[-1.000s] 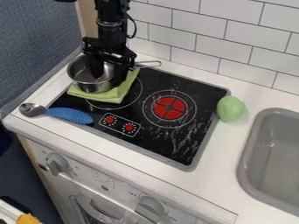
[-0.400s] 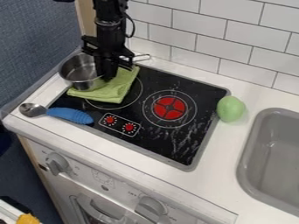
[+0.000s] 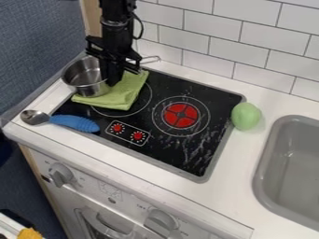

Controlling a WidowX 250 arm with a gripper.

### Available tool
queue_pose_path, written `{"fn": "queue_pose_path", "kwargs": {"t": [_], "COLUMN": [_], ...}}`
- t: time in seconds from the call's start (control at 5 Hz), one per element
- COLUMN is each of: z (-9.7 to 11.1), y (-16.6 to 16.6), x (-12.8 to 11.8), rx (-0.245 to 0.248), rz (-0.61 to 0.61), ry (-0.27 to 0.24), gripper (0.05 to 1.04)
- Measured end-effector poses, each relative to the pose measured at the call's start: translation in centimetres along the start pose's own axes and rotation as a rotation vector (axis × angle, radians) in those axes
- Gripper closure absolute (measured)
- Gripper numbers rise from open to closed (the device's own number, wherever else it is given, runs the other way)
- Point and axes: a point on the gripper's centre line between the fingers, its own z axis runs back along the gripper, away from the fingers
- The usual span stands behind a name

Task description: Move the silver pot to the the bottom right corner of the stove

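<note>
The silver pot (image 3: 83, 83) sits upright at the stove's upper left, over the left part of a folded green cloth (image 3: 123, 93), with its wire handle pointing right behind the gripper. The black gripper (image 3: 113, 77) hangs down at the pot's right side, its fingers close together and shut on the pot's right wall near the handle. They hide that part of the rim. The black stove (image 3: 177, 161) has a bare bottom right corner, well to the right of and below the pot.
A spoon with a blue handle (image 3: 76, 123) lies across the stove's lower left edge. A green egg-shaped object (image 3: 246, 116) rests on the counter by the stove's right edge, with a grey sink (image 3: 265, 186) farther right. Behind runs a white tiled wall (image 3: 211, 51).
The gripper's fingers, apart at first, have come together at the pot's right side. The pot has shifted a little left, and its handle with it. Cloth and spoon have stayed put.
</note>
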Motion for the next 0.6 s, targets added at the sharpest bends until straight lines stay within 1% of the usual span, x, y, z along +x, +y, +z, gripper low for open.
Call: {"fn": "queue_pose_path", "kwargs": {"t": [0.2, 0.4, 0.6], "z": [1.6, 3.3, 4.5], "y": [-0.3, -0.9, -2.7], "x": [-0.3, -0.6, -1.6], "rx": [0.037, 0.073, 0.074], "rz": [0.014, 0.027, 0.024], "ry": [-0.025, -0.037, -0.049], "gripper": [1.014, 1.015, 1.015]}}
